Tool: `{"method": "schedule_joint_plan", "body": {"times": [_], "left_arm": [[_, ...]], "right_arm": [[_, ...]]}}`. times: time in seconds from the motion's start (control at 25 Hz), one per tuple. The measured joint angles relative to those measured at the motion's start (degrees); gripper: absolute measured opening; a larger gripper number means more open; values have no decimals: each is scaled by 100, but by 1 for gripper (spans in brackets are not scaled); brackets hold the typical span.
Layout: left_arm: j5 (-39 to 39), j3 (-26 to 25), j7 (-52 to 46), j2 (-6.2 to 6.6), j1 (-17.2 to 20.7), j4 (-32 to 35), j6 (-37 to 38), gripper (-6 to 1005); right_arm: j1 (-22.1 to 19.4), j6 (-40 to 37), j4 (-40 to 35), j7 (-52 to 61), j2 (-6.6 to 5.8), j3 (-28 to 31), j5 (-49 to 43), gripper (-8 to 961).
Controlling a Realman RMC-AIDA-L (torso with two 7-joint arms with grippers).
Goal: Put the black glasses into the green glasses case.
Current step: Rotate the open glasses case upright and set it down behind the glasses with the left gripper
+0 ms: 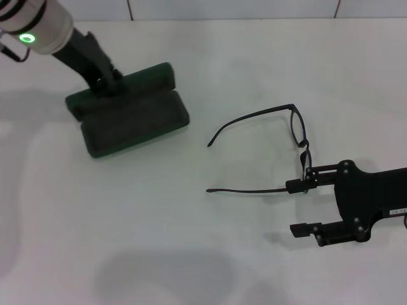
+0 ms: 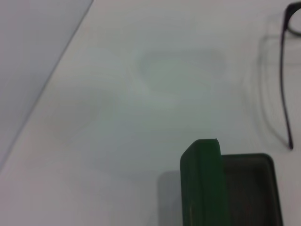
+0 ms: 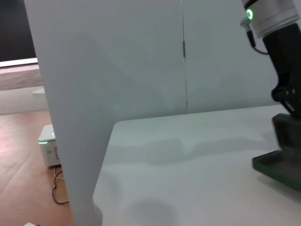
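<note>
The green glasses case (image 1: 130,114) lies open at the far left of the white table, with its lid raised. My left gripper (image 1: 105,81) is near the lid's middle and is shut on it. The lid edge and the dark lining show in the left wrist view (image 2: 202,183). The black glasses (image 1: 297,126) lie unfolded at the right, with their temple arms pointing left. One temple arm shows in the left wrist view (image 2: 283,70). My right gripper (image 1: 291,208) is open beside the glasses. Its far finger (image 1: 299,185) is at the near temple arm's hinge. The jaws hold nothing.
The white table (image 1: 191,254) has a wall at its far edge. The right wrist view shows a white panel (image 3: 94,94), the table's edge, the left arm (image 3: 282,56) and part of the case (image 3: 280,162).
</note>
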Motion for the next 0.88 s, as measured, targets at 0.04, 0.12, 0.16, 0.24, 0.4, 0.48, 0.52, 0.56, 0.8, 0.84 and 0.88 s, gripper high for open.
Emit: {"method": "schedule_joint_plan", "body": {"times": [0.04, 0.12, 0.16, 0.24, 0.4, 0.48, 0.52, 0.56, 0.8, 0.84, 0.88], "left_arm": [[-30, 68, 70, -40, -2, 90, -3, 210], [-78, 220, 127, -79, -64, 82, -80, 215], [-106, 301, 138, -97, -106, 39, -165, 218], [-109, 439, 151, -151, -181, -98, -406, 223], [-90, 689, 182, -228, -335, -421, -795, 233], [-100, 733, 231, -241, -395, -539, -928, 238], [-108, 737, 256, -245, -417, -577, -970, 241], [-115, 738, 282, -248, -433, -605, -1001, 243], [-130, 765, 447, -294, -453, -644, -1102, 258], [-136, 776, 464, -299, -453, -645, -1104, 261], [-140, 788, 478, -302, -453, -648, -1110, 263]], "right_arm": [[-1, 0, -2, 3, 2, -2, 0, 675], [-2, -5, -11, 7, 13, -3, -4, 675], [-3, -18, -22, 15, 22, -4, -16, 675], [-3, -39, -44, 33, 37, -16, -45, 675], [-4, -68, -52, 41, 52, -30, -58, 675], [-5, -69, -35, 41, 56, -37, -60, 675], [-4, -70, -23, 41, 56, -54, -61, 675], [-4, -70, -12, 41, 57, -75, -63, 675], [-4, -60, 0, 41, 93, -118, -119, 675], [-4, -56, 0, 41, 93, -117, -120, 675], [-4, -50, 1, 41, 94, -117, -122, 675]]}}
